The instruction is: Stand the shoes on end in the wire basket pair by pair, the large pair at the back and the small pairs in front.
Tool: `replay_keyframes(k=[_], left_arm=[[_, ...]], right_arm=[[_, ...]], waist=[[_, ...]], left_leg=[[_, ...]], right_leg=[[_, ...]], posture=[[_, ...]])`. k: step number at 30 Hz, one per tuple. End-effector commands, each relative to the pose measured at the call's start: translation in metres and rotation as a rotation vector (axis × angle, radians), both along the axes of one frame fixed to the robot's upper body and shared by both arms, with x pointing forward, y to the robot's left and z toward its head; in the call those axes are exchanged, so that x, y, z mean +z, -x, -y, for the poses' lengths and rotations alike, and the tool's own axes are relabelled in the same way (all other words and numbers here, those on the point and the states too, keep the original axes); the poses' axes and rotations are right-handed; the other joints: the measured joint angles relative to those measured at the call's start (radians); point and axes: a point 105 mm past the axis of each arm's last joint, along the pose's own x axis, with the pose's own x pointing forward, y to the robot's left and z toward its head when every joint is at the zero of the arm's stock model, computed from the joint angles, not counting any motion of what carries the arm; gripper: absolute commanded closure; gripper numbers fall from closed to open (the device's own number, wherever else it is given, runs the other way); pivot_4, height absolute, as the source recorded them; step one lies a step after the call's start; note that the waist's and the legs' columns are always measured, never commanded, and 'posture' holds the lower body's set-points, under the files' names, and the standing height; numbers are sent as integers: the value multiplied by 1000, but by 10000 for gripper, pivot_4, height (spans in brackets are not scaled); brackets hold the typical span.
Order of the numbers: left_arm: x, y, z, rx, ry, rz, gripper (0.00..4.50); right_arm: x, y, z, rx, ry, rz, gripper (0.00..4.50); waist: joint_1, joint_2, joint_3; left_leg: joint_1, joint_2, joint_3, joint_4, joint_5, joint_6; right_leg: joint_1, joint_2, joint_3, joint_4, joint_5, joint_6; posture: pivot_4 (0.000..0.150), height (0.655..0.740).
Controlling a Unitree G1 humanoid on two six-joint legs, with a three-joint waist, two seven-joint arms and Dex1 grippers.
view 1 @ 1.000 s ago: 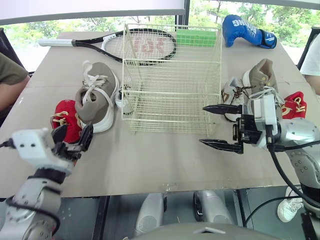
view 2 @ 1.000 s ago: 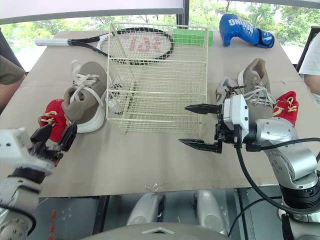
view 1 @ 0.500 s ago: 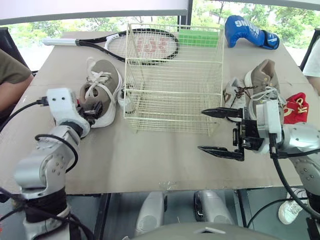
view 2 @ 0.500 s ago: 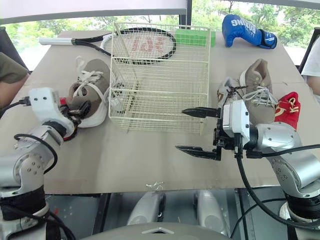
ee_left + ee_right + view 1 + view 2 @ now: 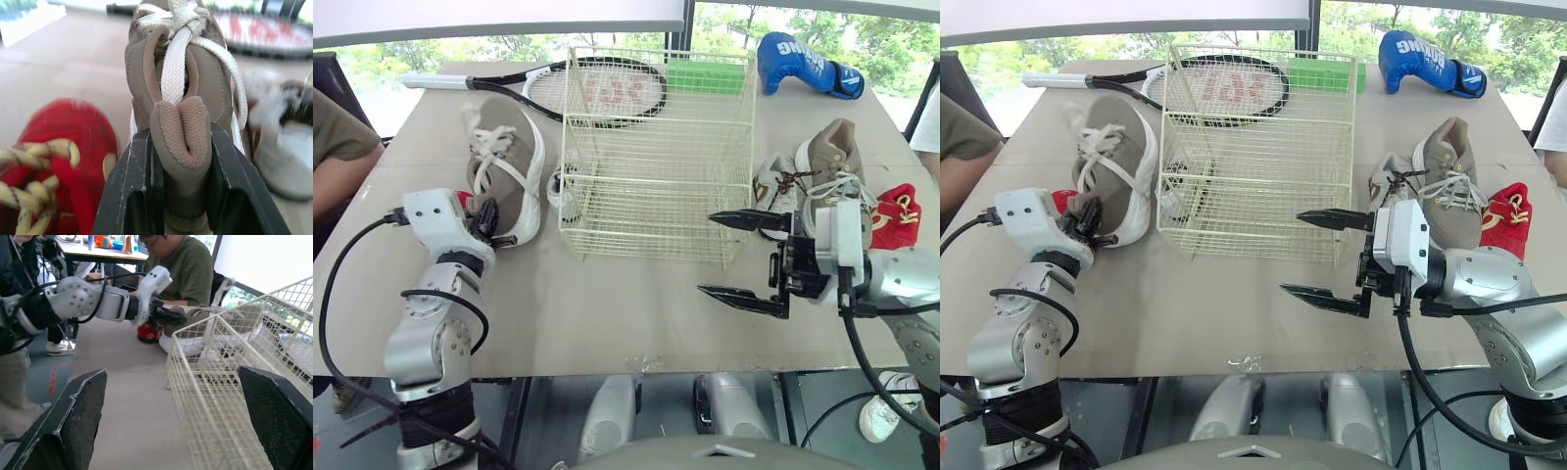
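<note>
The left end effector (image 5: 487, 219) grips the heel of the large tan shoe (image 5: 505, 162) left of the wire basket (image 5: 656, 211), so lifting it over the rim to the back looks next, while the right end effector (image 5: 708, 253) hangs spread wide.

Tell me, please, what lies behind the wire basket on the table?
Behind the wire basket lie the head of a tennis racket and a green box, seen partly through its wires. How far the box reaches back cannot be seen.
</note>
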Motion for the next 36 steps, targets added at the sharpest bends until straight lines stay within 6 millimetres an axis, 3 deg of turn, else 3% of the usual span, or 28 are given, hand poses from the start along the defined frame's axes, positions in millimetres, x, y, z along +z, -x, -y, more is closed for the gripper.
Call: replay_keyframes(k=[1, 4, 8, 12, 18, 24, 29, 32, 36], left_arm=[[88, 28, 14, -24, -235, 357, 38246], [118, 26, 43, -218, -376, 437, 38246], [140, 24, 75, -489, -624, 478, 38263], [139, 20, 92, -789, -930, 419, 38263], [140, 16, 107, -996, -1266, 462, 38263], [143, 11, 130, -1138, -1446, 590, 38263], [147, 9, 147, -1176, -1504, 680, 38263], [148, 8, 150, -1175, -1535, 705, 38272], [147, 9, 150, -1173, -1580, 715, 38272]], right_arm=[[29, -14, 3, -32, -96, 2, 3674], [55, -38, 12, -52, -105, -21, 3674], [97, -61, 24, -103, -38, 101, 1837], [146, -69, 41, -154, 98, 264, 1837], [176, -68, 42, -170, 296, 333, 1837], [159, -81, 3, -81, 480, 206, 1837], [132, -89, -16, 6, 633, 71, 1837], [115, -93, -19, 43, 723, -1, 9908], [104, -93, -24, 76, 772, -38, 28557]], waist=[[1, -1, 0], [6, 0, 1], [6, 1, 2], [-4, 10, 9], [-26, 13, 11], [-33, 13, 11], [-38, 13, 11], [-38, 13, 11], [-37, 13, 11]], left_leg=[[-1, 0, 0, 0, 0, 0], [-2, -1, 1, 0, 0, 0], [-8, -3, -1, -1, 0, 0], [-14, -2, 1, -1, 1, -1], [-17, 0, 3, -3, 0, 0], [-17, -1, 4, -1, 0, 1], [-19, -1, 2, 3, 0, 1], [-23, -1, -1, 7, 0, 0], [-29, -1, -4, 12, 0, 0]], right_leg=[[-1, 0, 0, 0, 0, 0], [-2, -1, 0, 0, 0, 0], [-5, -3, -4, -3, 0, 0], [-13, -3, -5, -2, 0, 0], [-15, -2, -7, -4, 0, 1], [-16, -3, -6, 0, 0, 1], [-16, -2, -7, 2, 0, 1], [-16, -3, -10, 2, 0, 1], [-18, -3, -13, 2, 0, 2]], posture=[[1500, 7400], [1500, 7400], [1500, 7400], [1500, 7400], [1500, 7400], [1500, 7400], [1500, 7400], [1500, 7400], [1500, 7400]])
